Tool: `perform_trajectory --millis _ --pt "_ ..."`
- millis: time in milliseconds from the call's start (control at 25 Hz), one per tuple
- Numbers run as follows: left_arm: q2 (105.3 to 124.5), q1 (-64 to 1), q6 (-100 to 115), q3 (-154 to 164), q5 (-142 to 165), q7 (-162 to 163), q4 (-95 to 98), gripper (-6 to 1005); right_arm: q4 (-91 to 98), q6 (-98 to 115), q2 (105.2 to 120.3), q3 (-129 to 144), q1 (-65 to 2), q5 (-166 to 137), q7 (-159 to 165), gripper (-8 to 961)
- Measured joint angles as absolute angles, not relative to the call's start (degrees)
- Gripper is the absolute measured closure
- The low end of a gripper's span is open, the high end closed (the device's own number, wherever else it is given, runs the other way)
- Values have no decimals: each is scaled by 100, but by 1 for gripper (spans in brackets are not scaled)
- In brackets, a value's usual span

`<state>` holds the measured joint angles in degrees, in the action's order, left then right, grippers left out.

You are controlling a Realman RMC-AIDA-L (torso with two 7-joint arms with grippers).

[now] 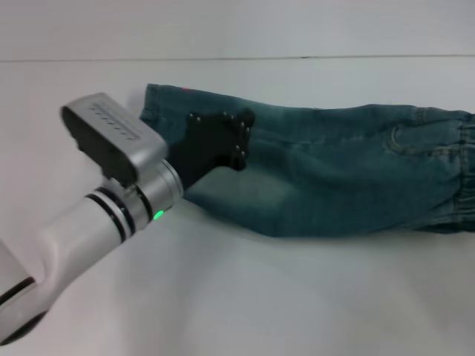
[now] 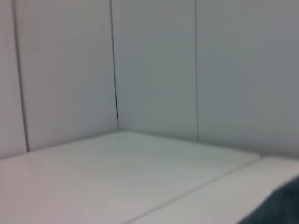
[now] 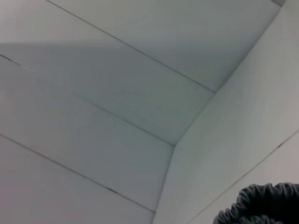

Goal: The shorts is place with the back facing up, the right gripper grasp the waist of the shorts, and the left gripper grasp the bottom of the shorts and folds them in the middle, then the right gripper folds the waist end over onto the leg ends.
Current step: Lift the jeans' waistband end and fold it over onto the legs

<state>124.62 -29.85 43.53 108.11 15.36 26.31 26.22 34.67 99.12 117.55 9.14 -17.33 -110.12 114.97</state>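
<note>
The blue denim shorts [image 1: 326,174] are held up at the waist by my right gripper, folded lengthwise into a long band. Their leg ends are at the left and the elastic waist [image 1: 466,174] is at the right edge of the head view. My left gripper [image 1: 223,141] rests over the leg end, its black body covering part of the cloth. A corner of denim [image 2: 280,207] shows in the left wrist view. A dark gathered piece of waistband [image 3: 261,205] shows in the right wrist view. My right gripper does not show in any view.
The shorts are above a white table [image 1: 297,297], with bare surface in front of them and behind them. A seam line [image 1: 297,58] runs across the table's far side. White wall panels [image 2: 154,65] stand beyond the table.
</note>
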Motion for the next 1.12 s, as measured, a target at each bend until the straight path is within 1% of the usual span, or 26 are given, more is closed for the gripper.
perform_trajectory --millis 40,120,360,560,680,800,1040,1120 --pt "12463 -3011 4233 10960 1383 2501 2623 754 3548 10041 11755 888 -1703 -11012 11554 743" --pt "12464 -3065 3953 11300 903 2079 2627 979 3724 10293 11749 853 -1639 -11012 11662 741" --pt "12463 -3161 3727 11789 294 1707 2584 985 4290 11222 11701 650 -1534 -10913 11962 735" --pt "12463 -3207 3591 12281 282 1746 2612 985 4444 11352 11659 922 -1772 -10289 12185 731" --pt "12463 -3158 3548 12596 275 1757 2698 986 4447 11264 11586 1174 -2175 -10175 12221 728" --pt "12463 -3049 3560 12802 271 1768 2836 986 4432 10884 11527 1624 -2738 -10309 12242 725" --pt "12463 -2988 3578 13037 268 1900 2963 986 4400 9746 11468 3067 -3875 -10714 12423 719" --pt "12463 -2945 3584 13073 267 1913 3022 985 4394 9399 11473 3421 -4151 -10818 12466 717"
